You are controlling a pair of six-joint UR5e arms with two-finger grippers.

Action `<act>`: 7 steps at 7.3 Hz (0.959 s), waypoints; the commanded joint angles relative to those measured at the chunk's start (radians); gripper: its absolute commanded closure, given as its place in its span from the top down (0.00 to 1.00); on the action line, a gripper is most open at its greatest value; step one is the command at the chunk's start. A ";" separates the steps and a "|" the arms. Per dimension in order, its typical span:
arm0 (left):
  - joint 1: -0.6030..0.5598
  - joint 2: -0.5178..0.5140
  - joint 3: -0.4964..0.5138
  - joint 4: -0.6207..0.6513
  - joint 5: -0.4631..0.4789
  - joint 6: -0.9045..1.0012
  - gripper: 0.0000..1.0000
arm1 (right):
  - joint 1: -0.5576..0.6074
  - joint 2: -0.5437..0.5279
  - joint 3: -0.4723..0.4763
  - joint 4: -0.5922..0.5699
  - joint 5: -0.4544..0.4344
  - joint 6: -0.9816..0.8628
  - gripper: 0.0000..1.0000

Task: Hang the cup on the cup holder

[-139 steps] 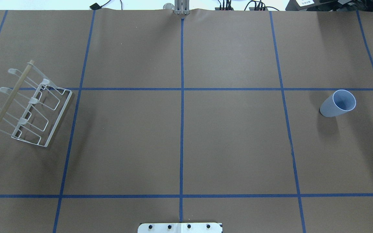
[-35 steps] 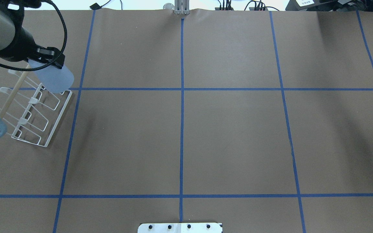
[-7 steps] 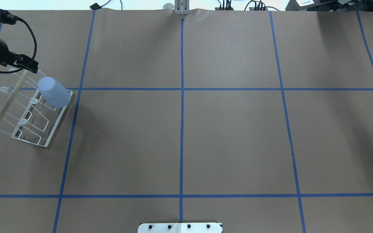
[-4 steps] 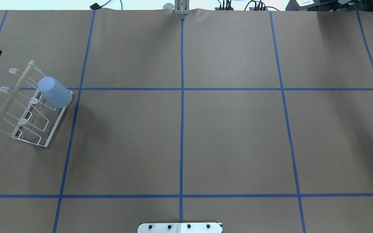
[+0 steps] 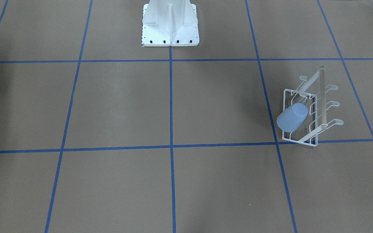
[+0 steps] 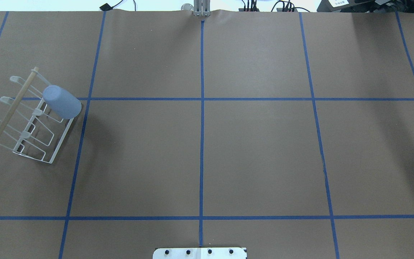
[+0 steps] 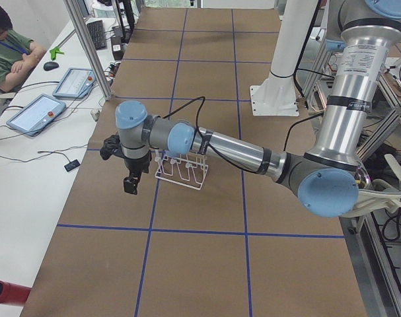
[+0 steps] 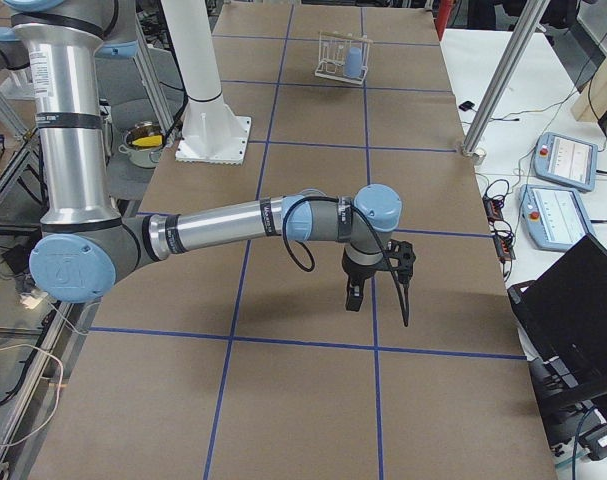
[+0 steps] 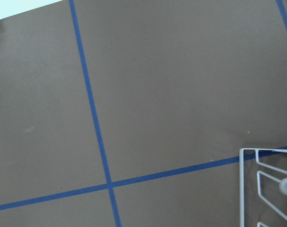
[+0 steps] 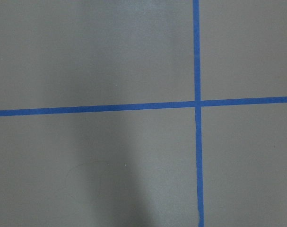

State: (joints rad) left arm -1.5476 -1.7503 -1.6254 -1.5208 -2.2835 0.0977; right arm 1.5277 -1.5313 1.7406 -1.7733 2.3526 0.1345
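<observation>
The light blue-grey cup (image 6: 62,102) hangs upside down and tilted on a prong at the far end of the white wire cup holder (image 6: 13,107). It stands at the table's left side. The front-facing view shows the cup (image 5: 292,117) on the holder (image 5: 323,97) as well. My left gripper (image 7: 131,183) hangs beside the holder (image 7: 182,173), apart from it, and I cannot tell whether it is open. My right gripper (image 8: 353,297) hangs over bare table far from the cup (image 8: 354,62), and I cannot tell its state either. Neither gripper holds anything.
The left wrist view shows only a corner of the holder (image 9: 241,189) and blue tape lines. The robot's white base (image 5: 170,22) stands at the middle of the table's near edge. Operator tablets (image 7: 35,113) lie on the side desk.
My left arm has drawn back from the holder and left the overhead view on the left. The cup stays hanging on the holder where it was let go.
</observation>
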 commanded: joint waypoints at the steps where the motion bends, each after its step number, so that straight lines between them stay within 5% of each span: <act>1: -0.031 0.069 0.035 -0.031 -0.010 0.037 0.99 | 0.028 -0.048 -0.001 0.000 -0.013 -0.001 1.00; 7: -0.028 0.104 0.068 -0.042 -0.002 0.022 0.99 | 0.051 -0.086 0.010 0.000 -0.045 -0.001 1.00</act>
State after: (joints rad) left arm -1.5754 -1.6447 -1.5578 -1.5635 -2.2868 0.1202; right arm 1.5779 -1.6174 1.7442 -1.7733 2.3073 0.1335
